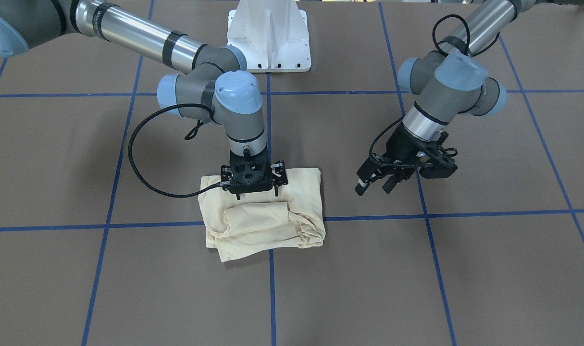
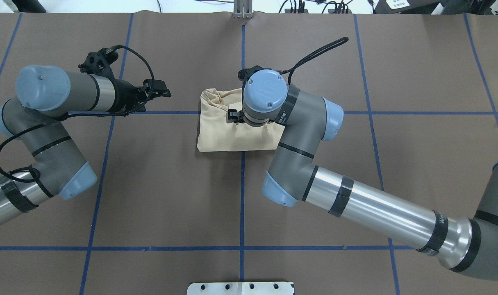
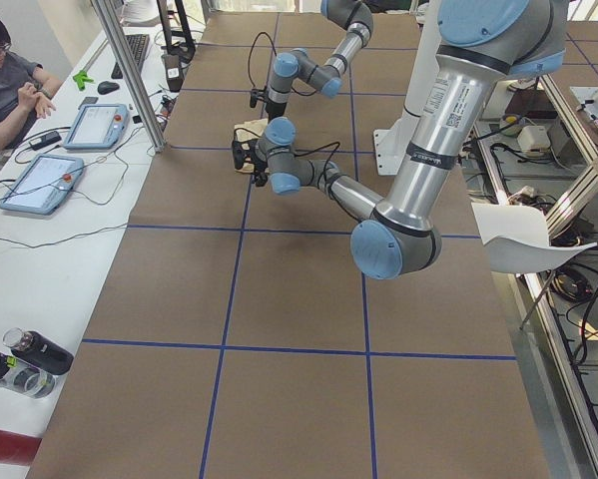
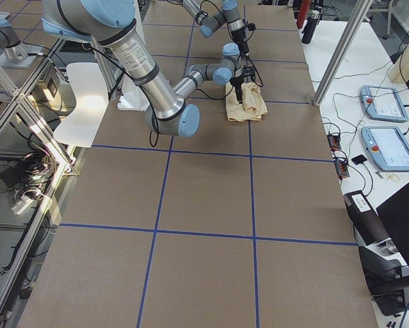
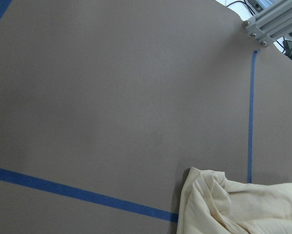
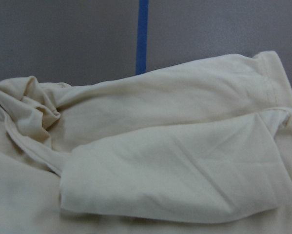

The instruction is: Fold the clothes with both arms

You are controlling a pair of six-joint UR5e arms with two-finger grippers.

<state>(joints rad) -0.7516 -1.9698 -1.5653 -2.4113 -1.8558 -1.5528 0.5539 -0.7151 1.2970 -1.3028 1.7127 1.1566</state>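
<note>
At upper centre my near right arm point(image 4: 146, 72) holds its gripper point(image 4: 240, 89) down on the folded cream shirt point(image 4: 252, 106), my far left arm point(image 4: 211, 20) above it.

No text can be read with certainty. Small lettering is seen on the silver tube of the right arm point(image 1: 128, 33) and on a black band point(image 2: 284, 116) near its wrist, but it is illegible.

Light: bright, even, from overhead | Shadows: soft, narrow beside T-shirt point(image 1: 263, 226) | Glare: white streaks on right arm point(image 2: 376, 209) silver tube | Focus: right wrist view soft, bluish; exterior views sharp
</note>
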